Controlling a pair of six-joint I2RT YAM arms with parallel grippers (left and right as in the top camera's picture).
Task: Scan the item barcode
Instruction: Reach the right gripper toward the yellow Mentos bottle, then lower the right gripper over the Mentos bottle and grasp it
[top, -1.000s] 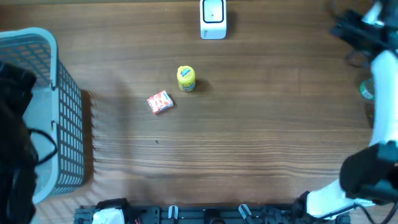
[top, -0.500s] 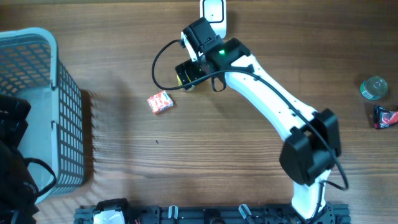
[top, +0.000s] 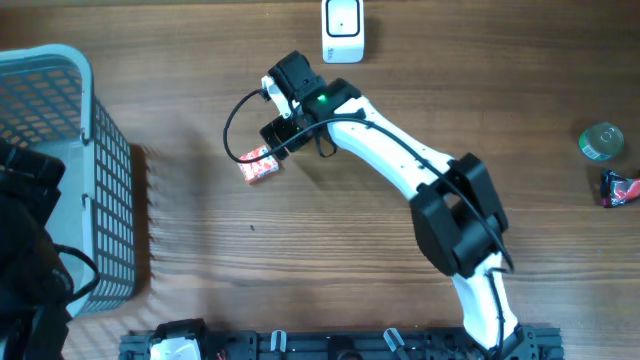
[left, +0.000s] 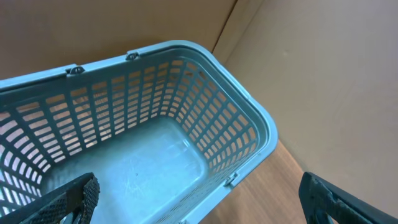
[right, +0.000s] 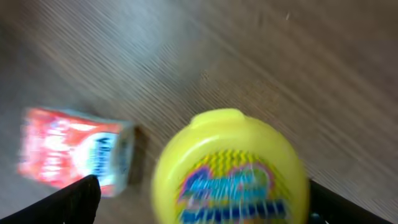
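Note:
A yellow round container with a printed lid fills the right wrist view, blurred, between the wide-apart fingers of my right gripper, which is open and holds nothing. Left of it a red and white packet lies on the wood. From overhead, my right gripper hangs over the container and hides it, with the red packet just below-left. The white scanner stands at the table's far edge. My left gripper is open above the basket.
The pale blue slatted basket takes up the table's left end, with the left arm over it. A green round tin and a dark red packet sit at the right edge.
My right arm swung in from the right edge to the yellow container, then shifted left and nearer toward the red packet. The container is now covered in the overhead view. Left arm barely moved.

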